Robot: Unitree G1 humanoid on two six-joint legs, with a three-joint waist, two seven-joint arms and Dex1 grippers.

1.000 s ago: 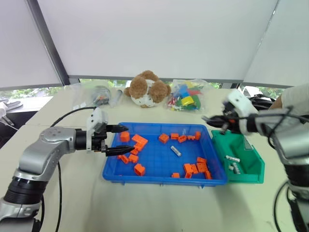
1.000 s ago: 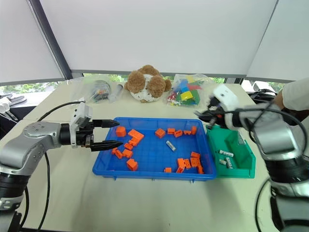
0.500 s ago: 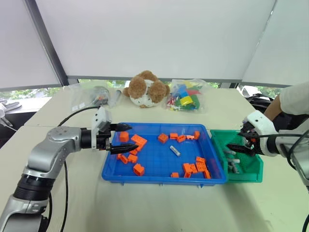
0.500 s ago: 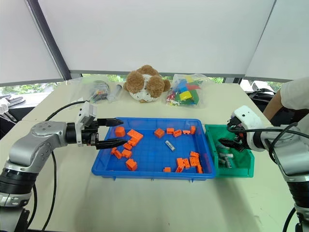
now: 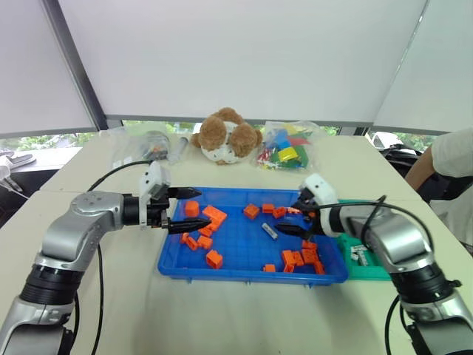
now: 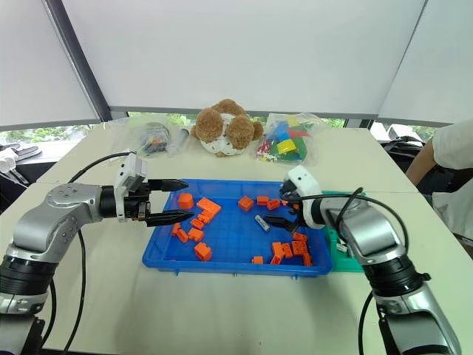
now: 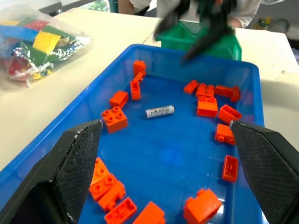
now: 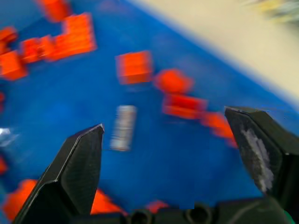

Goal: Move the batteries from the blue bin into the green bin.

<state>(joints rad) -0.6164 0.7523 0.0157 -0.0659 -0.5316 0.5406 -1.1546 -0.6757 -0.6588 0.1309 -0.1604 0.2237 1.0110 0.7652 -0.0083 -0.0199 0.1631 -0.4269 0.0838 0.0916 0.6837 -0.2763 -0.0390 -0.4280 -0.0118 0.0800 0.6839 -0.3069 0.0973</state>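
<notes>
The blue bin (image 5: 251, 275) lies mid-table with one silver battery (image 5: 270, 231) among orange blocks (image 5: 211, 218). My right gripper (image 5: 288, 220) hovers open and empty over the bin's right part, just right of that battery. In the right wrist view the battery (image 8: 123, 127) lies ahead, closer to one finger of the right gripper (image 8: 163, 118). The green bin (image 5: 373, 268) stands against the blue bin's right end, partly hidden by my right arm, with batteries (image 5: 361, 256) inside. My left gripper (image 5: 192, 206) is open and empty above the bin's left end, pointing right.
A brown plush toy (image 5: 225, 137), a bag of coloured blocks (image 5: 287, 148) and a clear bag of odds and ends (image 5: 144, 146) line the table's far side. A person's sleeve (image 5: 452, 151) shows at the right edge.
My right gripper opened at the green bin, then swung left and now hangs over the blue bin's right part. The left arm kept still.
</notes>
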